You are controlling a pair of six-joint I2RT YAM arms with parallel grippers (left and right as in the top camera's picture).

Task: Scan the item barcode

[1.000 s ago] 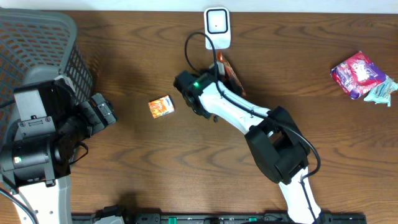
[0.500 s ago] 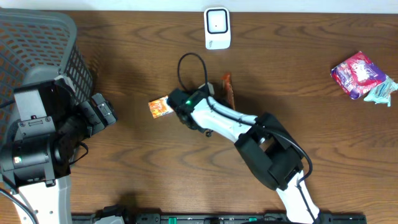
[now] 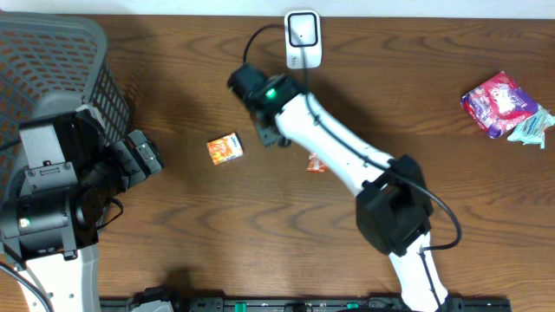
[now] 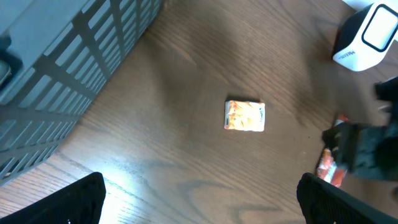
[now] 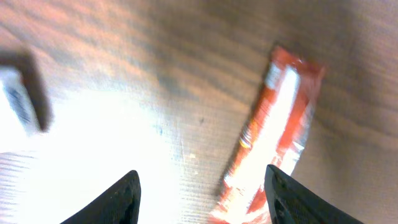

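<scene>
Presently on the table (image 3: 173,52):

- Red packet (image 3: 316,162): lies flat near the centre, partly hidden by the right arm (image 3: 342,143). No gripper touches it. It is well short of the scanner (image 3: 303,39), which stands at the far edge.
- Right gripper (image 5: 199,199): jaws apart, nothing held. Its own view is blurred and shows the packet lying on the wood by 1 finger.
- Left gripper (image 4: 199,186): jaws wide and empty, at the left side just beside the basket (image 3: 52,61).
- Orange box (image 3: 225,148): alone between the 2 grippers, with bare wood all round it.
- Pink packet (image 3: 496,102) and teal wrapper (image 3: 531,128): touching each other at the right edge, well apart from everything else.
- Open room: bare wood right of the scanner and across the near half of the table.
- Change: 1 second ago the right gripper was clamped on the red packet close under the scanner. Now the packet is down on the wood and the gripper sits up-left of it. The left arm and the orange box are unmoved.
</scene>
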